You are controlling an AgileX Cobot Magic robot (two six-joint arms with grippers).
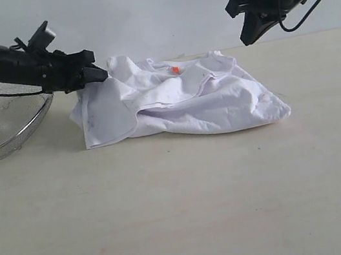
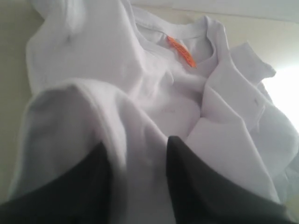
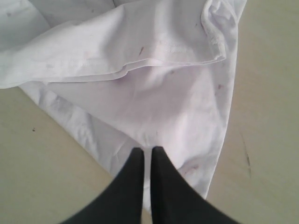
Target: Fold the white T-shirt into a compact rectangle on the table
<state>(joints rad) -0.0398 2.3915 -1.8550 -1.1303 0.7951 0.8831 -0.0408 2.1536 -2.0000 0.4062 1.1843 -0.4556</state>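
Sitting at the far left edge of the table [image 1: 185, 216], a wire basket [image 1: 0, 129] is partly cut off by the picture's border. Just beside it, the left gripper [image 1: 99, 74] reaches in low from the left and meets the shirt [image 1: 179, 103] at its raised far left corner. In the left wrist view its two dark fingers [image 2: 191, 191] stand partway apart, and a ridge of white cloth fills the gap and touches both, but the jaws are not yet clamped on that fold.

The shirt lies crumpled near the middle of the far edge, bunched in loose folds. One flap hangs down at its left side, and its right end is spread flat on the table. The collar faces up near the far side, with a small orange tag [image 1: 175, 70] showing inside it.

Toward the far right, the right gripper [image 1: 252, 34] hangs well above the shirt's right end, pointing down and clear of the cloth. Its jaws are closed, the tips almost touching, and they hold nothing. The right wrist view looks down past them onto a hem and bare table on either side.
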